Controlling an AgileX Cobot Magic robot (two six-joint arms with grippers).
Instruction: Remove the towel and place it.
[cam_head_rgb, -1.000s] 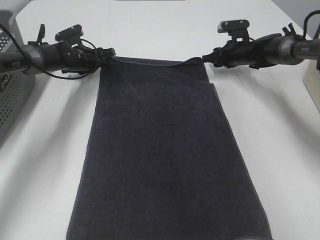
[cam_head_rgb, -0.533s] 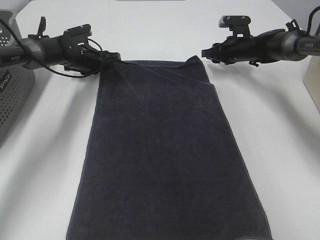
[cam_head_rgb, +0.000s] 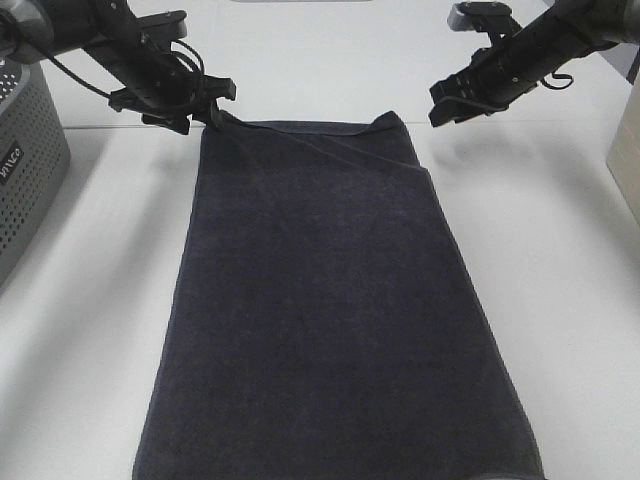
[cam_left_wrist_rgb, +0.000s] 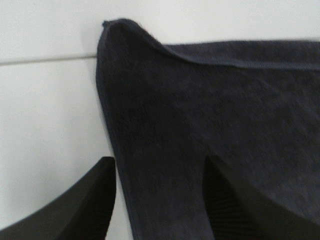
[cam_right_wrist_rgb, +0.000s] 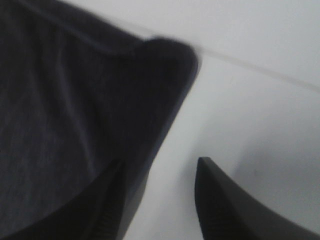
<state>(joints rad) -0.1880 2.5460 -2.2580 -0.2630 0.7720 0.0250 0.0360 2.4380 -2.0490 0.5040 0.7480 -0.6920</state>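
Both arms matte black, loose black cables looped along left arm (cam_head_rgb: 110, 45); right arm (cam_head_rgb: 530, 45) carries grey-capped camera block; pincer fingers (cam_left_wrist_rgb: 240, 210) ribbed.

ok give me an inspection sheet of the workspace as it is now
surface: white table, bare around the cloth
job's things: towel spread flat, far corners slightly raised
clutter: gray perforated basket at the left edge
grippers: left tool open above the towel's far left corner; right tool open, off the cloth
cables: black cable along the left arm
surroundings: pale box at the right edge
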